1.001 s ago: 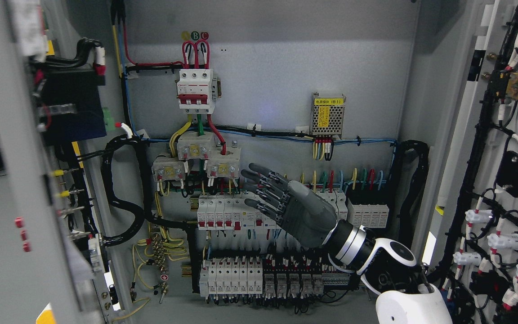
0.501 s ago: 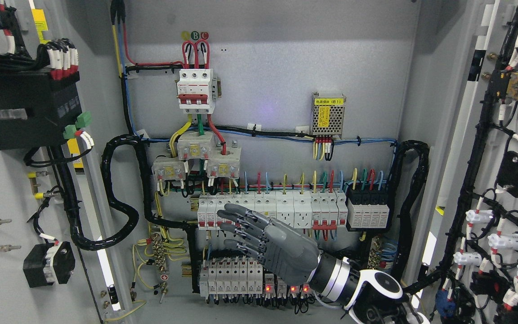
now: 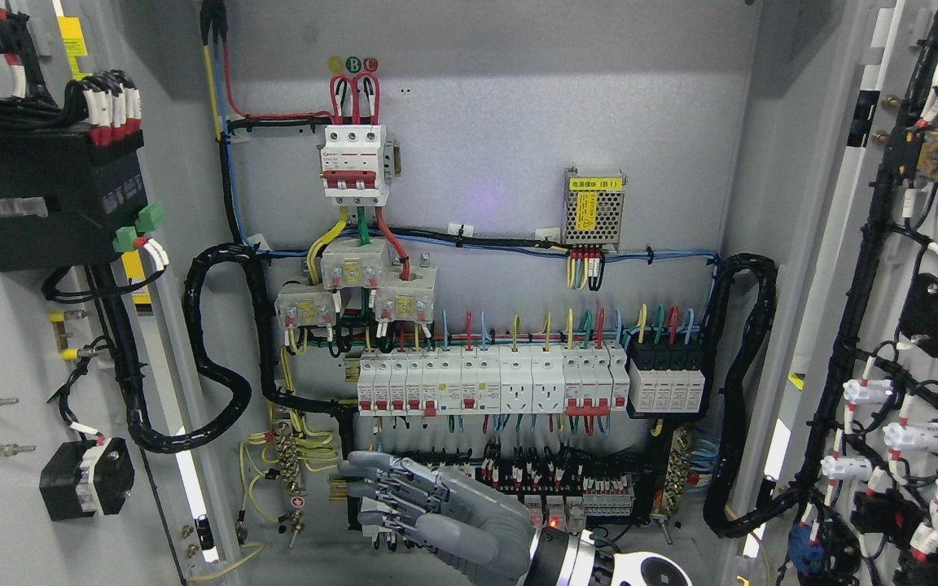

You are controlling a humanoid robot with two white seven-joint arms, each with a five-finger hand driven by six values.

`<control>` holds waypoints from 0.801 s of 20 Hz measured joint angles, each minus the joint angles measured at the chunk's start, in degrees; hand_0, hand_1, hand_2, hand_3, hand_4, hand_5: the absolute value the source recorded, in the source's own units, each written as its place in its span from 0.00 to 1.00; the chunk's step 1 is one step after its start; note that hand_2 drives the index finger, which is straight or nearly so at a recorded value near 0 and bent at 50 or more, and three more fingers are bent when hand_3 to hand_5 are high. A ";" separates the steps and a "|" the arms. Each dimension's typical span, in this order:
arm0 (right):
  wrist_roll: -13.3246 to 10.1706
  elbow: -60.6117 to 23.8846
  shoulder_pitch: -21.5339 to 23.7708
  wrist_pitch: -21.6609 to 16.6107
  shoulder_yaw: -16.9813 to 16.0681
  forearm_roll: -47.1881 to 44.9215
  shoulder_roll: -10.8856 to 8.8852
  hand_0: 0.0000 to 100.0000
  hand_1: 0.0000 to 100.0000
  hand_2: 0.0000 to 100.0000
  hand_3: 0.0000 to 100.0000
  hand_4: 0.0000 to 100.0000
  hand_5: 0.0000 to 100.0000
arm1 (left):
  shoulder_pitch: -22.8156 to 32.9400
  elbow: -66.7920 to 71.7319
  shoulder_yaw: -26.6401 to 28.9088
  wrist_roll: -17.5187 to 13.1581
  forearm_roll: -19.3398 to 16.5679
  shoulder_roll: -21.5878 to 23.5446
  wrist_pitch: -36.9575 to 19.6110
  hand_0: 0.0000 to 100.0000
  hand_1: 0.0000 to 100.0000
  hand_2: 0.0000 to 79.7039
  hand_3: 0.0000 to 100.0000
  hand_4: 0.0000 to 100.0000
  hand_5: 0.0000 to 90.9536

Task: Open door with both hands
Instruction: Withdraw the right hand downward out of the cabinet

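The electrical cabinet stands open. Its left door (image 3: 5, 342) is swung wide at the picture's left, with a black module and wiring on its inner face. Its right door (image 3: 917, 325) is swung wide at the right, with black cable looms and white connectors. My right hand (image 3: 428, 513) is low at the bottom centre, its arm coming in from the lower right. Its grey fingers (image 3: 379, 488) are spread and hold nothing, in front of the lowest row of breakers. It touches neither door. My left hand is not in view.
The cabinet back panel (image 3: 485, 163) carries a red-and-white main breaker (image 3: 355, 163), a small power supply (image 3: 593, 207), a row of white breakers (image 3: 485, 382) and a black terminal row (image 3: 567, 480). Thick black cable conduits (image 3: 216, 366) loop at both sides.
My right hand has dropped from the middle of the panel to the bottom edge, moving left. The left door has swung further open and stopped.
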 measured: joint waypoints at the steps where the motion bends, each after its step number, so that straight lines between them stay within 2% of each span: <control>1: -0.03 -0.34 0.37 -0.15 0.73 0.34 -0.01 0.00 0.50 0.04 0.00 0.00 0.00 | 0.00 0.00 0.00 0.00 0.00 0.00 0.00 0.12 0.56 0.00 0.00 0.00 0.00; 10: 0.18 -2.53 1.90 -0.39 8.07 2.08 0.34 0.00 0.50 0.04 0.00 0.00 0.00 | 0.00 0.00 -0.01 0.00 0.00 0.00 0.00 0.12 0.56 0.00 0.00 0.00 0.00; 16: -2.48 -2.86 2.24 -0.40 12.01 2.28 2.48 0.00 0.50 0.04 0.00 0.00 0.00 | 0.00 0.00 -0.02 0.00 0.00 0.00 0.00 0.12 0.56 0.00 0.00 0.00 0.00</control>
